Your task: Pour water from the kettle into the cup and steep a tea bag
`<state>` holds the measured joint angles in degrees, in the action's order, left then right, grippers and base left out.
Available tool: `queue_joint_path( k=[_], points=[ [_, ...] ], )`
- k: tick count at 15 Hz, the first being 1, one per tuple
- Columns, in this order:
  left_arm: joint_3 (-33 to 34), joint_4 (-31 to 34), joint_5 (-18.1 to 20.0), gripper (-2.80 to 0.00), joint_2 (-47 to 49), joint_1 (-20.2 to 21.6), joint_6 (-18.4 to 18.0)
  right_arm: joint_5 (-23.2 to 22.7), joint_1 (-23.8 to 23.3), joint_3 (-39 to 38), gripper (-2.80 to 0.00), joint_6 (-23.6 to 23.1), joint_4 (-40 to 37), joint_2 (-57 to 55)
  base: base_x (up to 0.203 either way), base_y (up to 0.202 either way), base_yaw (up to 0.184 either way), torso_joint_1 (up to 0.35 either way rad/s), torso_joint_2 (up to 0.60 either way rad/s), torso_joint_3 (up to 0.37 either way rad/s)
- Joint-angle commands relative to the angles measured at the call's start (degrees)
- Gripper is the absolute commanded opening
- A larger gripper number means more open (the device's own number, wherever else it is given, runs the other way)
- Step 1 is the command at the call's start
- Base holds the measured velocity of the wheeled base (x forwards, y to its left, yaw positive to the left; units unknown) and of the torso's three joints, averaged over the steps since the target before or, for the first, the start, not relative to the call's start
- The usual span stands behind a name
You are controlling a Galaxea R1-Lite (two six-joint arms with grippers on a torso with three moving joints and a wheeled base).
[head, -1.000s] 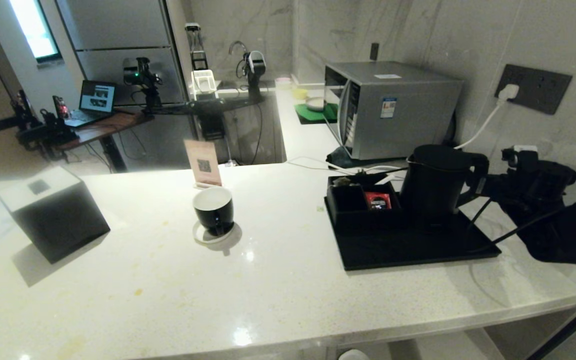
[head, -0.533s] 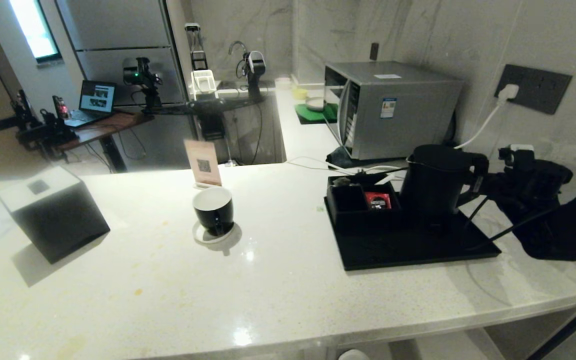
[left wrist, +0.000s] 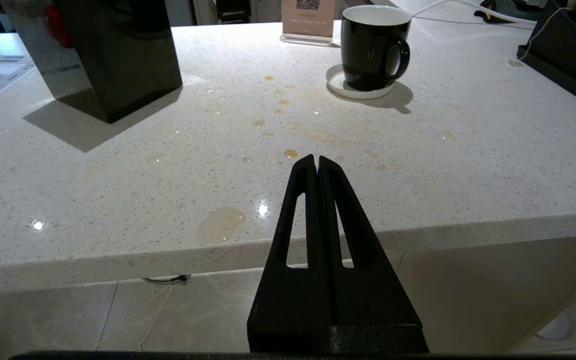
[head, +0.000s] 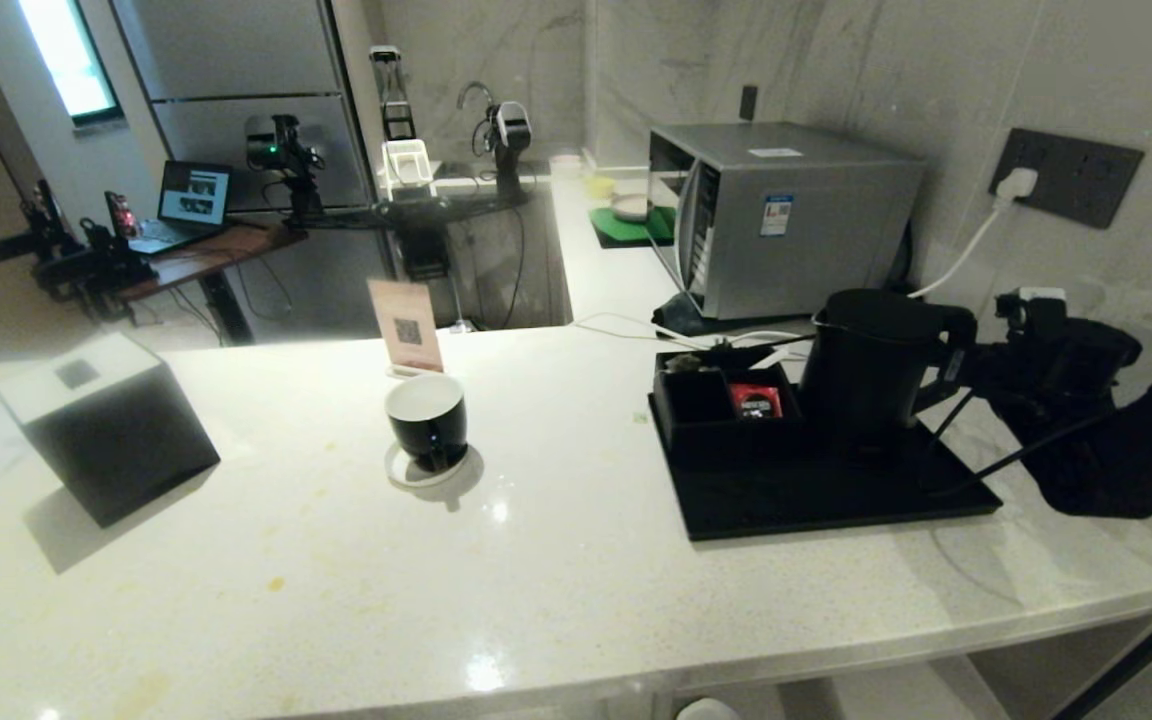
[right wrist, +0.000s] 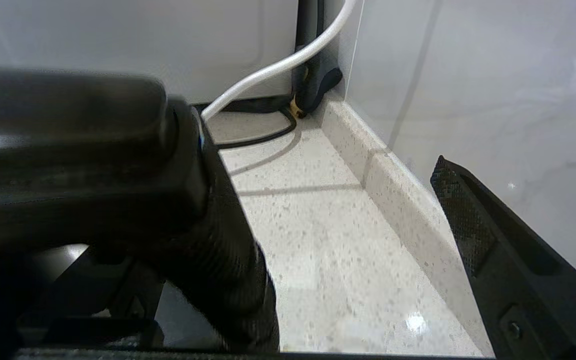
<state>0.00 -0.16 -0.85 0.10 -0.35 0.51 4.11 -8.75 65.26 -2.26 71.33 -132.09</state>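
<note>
Beside the kettle (head: pixel 871 365) handle, right end effector (head: pixel 971 372) spread wide, ungripped

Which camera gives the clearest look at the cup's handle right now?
The left wrist view: the cup faces it close, its loop handle in full profile, standing on a white coaster. The head view shows the cup smaller, from above, its handle pointing toward the camera. The right wrist view doesn't show it.

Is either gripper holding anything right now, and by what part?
Nothing. The right gripper is open at the matte black kettle's side handle; the left gripper is shut, empty.
</note>
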Motion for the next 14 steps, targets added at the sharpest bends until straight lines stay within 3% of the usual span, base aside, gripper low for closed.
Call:
queue_joint_path(
  k=[1, 14],
  points=[
    [0.0, 0.0, 0.0, -2.80, 0.1, 0.0, 0.0, 0.0, 0.1, 1.1, -2.80, 0.0, 0.3, -0.4, 0.000, 0.000, 0.000, 0.000, 0.00, 0.000],
    [0.0, 0.0, 0.0, -2.80, 0.1, 0.0, 0.0, 0.2, 1.3, 0.2, -2.80, 0.0, 2.2, 0.7, 0.000, 0.000, 0.000, 0.000, 0.00, 0.000]
  ],
)
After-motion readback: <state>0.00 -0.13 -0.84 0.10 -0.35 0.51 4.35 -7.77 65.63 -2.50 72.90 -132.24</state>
